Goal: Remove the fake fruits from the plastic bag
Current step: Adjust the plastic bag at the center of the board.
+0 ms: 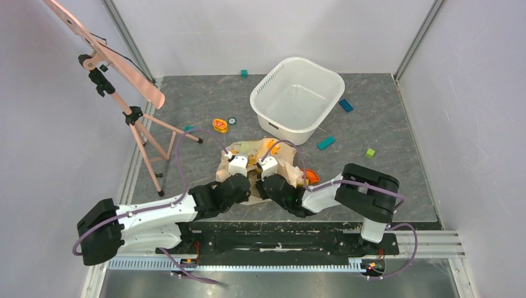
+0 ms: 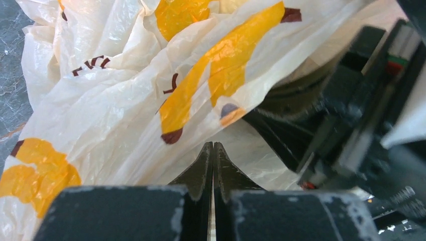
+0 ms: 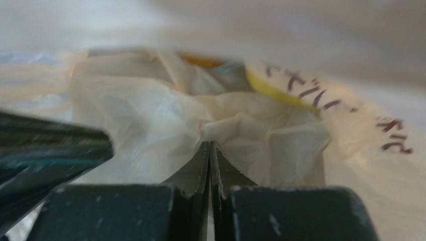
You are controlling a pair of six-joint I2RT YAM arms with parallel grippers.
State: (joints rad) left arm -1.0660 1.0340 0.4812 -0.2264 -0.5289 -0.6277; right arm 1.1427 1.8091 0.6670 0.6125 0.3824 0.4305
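Left: the left gripper has its fingers pressed together on a fold of the plastic bag, whose film runs taut up and away from the tips. Centre: the bag lies crumpled near the middle of the table's near edge, just in front of the white tub, with both grippers over it side by side. Right: the right gripper pinches a puckered gather of the bag between closed fingers. The fake fruits cannot be told apart from the bag's yellow print through the film.
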